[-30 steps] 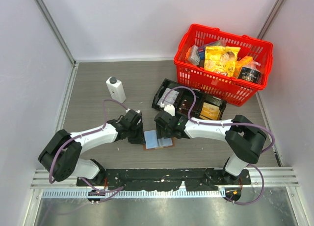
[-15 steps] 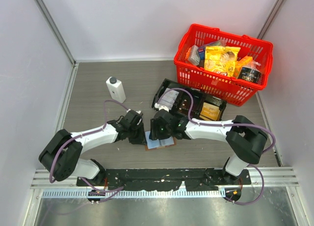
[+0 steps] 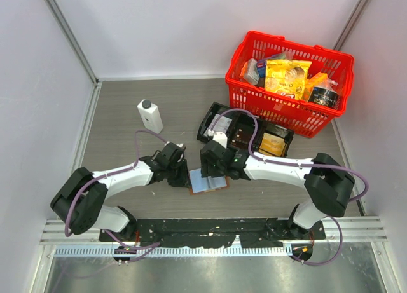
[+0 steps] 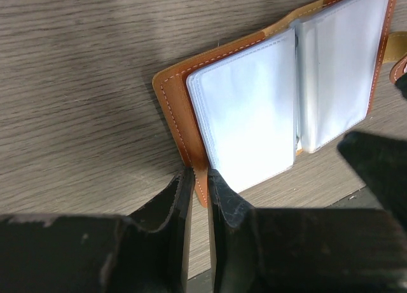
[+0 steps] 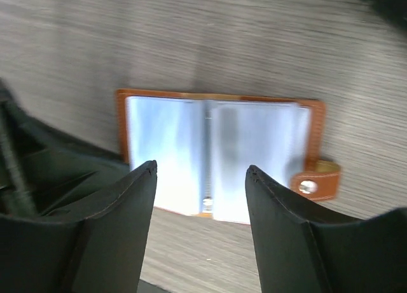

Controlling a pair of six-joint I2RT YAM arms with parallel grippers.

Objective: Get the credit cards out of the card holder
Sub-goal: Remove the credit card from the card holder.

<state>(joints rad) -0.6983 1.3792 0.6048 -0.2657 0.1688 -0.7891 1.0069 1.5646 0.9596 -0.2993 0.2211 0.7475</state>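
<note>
The card holder point(image 5: 216, 150) lies open and flat on the near side of the table point(image 3: 121, 109), between my two arms. My left gripper point(image 4: 198, 182) pinches the left edge of its brown cover. My right gripper point(image 5: 200, 172) hangs just above the pages, fingers spread wide. To do this well, I should pin the cover firmly with the left, then slip a right fingertip into a sleeve mouth and draw outward. I count one holder, two pale sleeve pages point(image 4: 248, 109) and one snap tab point(image 5: 315, 182). I see no credit cards, and the sleeves look empty.
</note>
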